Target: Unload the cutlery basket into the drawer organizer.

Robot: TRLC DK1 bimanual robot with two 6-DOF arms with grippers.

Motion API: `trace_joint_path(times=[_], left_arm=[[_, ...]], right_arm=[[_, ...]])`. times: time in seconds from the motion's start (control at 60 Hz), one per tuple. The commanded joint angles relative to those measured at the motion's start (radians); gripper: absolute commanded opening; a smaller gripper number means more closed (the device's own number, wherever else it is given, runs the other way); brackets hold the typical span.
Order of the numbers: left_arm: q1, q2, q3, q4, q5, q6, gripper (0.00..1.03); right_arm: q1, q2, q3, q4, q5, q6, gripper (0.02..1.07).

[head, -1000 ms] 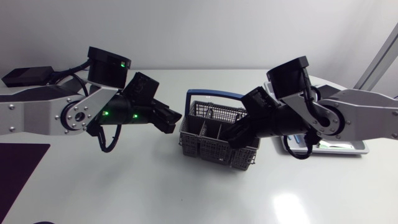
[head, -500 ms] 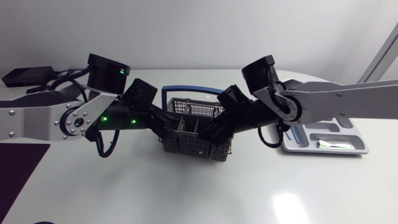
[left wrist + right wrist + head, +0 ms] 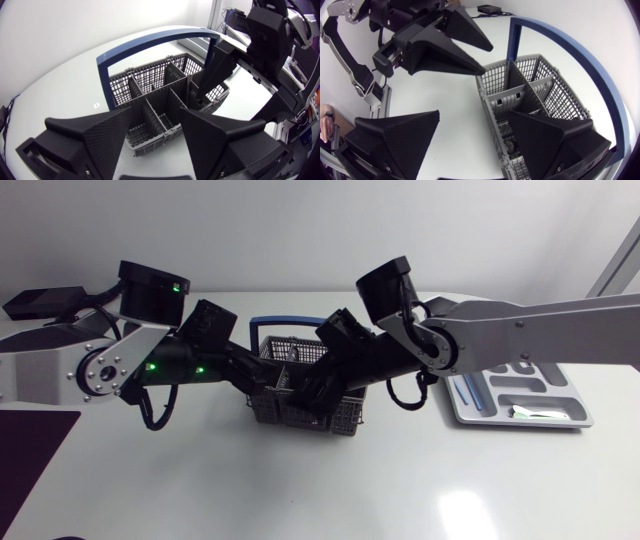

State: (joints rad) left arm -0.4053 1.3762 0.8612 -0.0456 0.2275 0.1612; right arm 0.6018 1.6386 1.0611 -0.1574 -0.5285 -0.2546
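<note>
Now both claws are working at the cutlery basket

The cutlery basket (image 3: 290, 410) is sitting mid-table, its blue handle (image 3: 150, 42) arching over the 12 o'clock side, with the drawer organizer (image 3: 540, 394) lying well apart at its 3 o'clock. The left gripper (image 3: 157, 117) is hanging released at the basket's 9 o'clock wall, fingers spread and gripping nothing. The right gripper (image 3: 475, 116) is hovering over the 3 o'clock compartments, also spread wide and empty.

Judging by this, the picking step is already done. Next, both claws are going to need to draw back from the emptied basket.

Both arms are covering much of the basket from above, and the mesh is hiding parts of the compartments.
</note>
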Motion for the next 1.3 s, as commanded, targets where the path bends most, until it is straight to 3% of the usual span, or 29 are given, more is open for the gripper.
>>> trace_joint_path(times=[0.0,0.333,0.5,0.717,0.85,0.983,1.083,1.283], left_arm=[[0.019,-0.034,-0.031,-0.010,0.004,0.029,0.67],[0.088,-0.029,-0.039,-0.016,0.004,0.077,0.66],[0.094,0.024,-0.047,0.012,-0.079,0.143,0.67],[0.204,0.103,-0.039,0.058,-0.091,0.192,0.66],[0.238,0.178,-0.024,0.078,-0.097,0.199,0.60],[0.224,0.242,0.007,0.081,-0.099,0.198,0.59],[0.172,0.262,0.018,0.081,-0.099,0.190,0.59],[0.077,0.271,0.027,0.082,-0.099,0.181,0.59]], right_arm=[[0.010,-0.013,-0.003,-0.028,-0.010,-0.034,1.02],[-0.068,-0.258,-0.204,-0.146,0.036,-0.086,1.02],[-0.154,-0.344,-0.291,-0.174,0.101,-0.112,1.02],[-0.244,-0.396,-0.363,-0.177,0.188,-0.132,1.01],[-0.290,-0.375,-0.369,-0.145,0.248,-0.123,0.90],[-0.295,-0.313,-0.351,-0.100,0.291,-0.083,0.74],[-0.289,-0.252,-0.308,-0.087,0.305,-0.058,0.63],[-0.281,-0.134,-0.225,-0.051,0.321,-0.012,0.62]])
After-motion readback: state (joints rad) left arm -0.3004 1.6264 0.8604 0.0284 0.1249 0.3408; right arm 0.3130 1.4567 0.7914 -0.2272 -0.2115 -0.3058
